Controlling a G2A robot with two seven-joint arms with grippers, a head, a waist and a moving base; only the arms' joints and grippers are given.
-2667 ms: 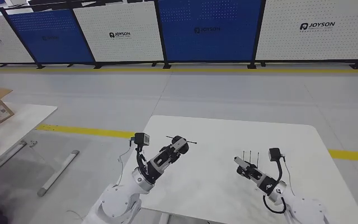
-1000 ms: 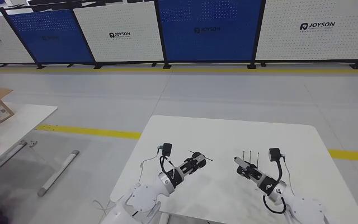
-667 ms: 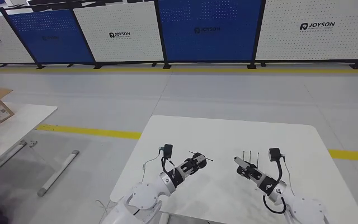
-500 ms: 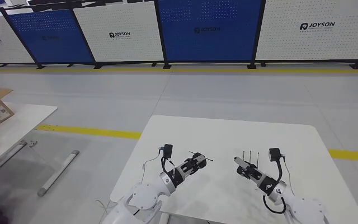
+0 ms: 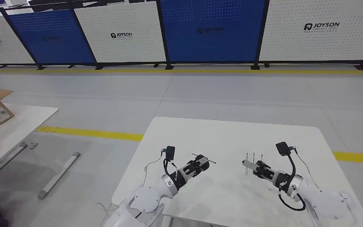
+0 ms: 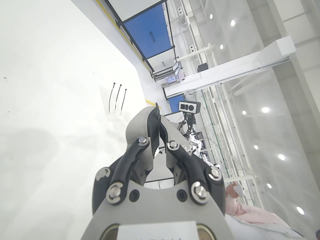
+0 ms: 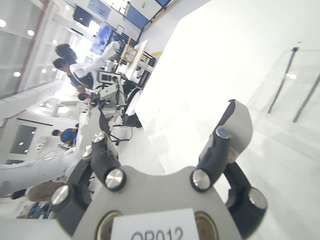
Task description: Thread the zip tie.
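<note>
A black zip tie sticks out sideways from my left gripper, which is shut on it above the table's front left. In the left wrist view the left gripper has its jaws pressed together. Three more zip ties lie side by side on the white table at the front right, and they are also seen from the left wrist. My right gripper stands open beside their near ends. In the right wrist view the right gripper is spread wide, with the zip ties just beyond one finger.
The zip ties seem to rest on a clear film. Blue and white partition panels stand across the floor behind the table. A second white table stands far to the left.
The left arm has carried its zip tie toward the table's front and middle, then held still. In the last half second the right arm swung outward, and its gripper now points across at the three ties.
</note>
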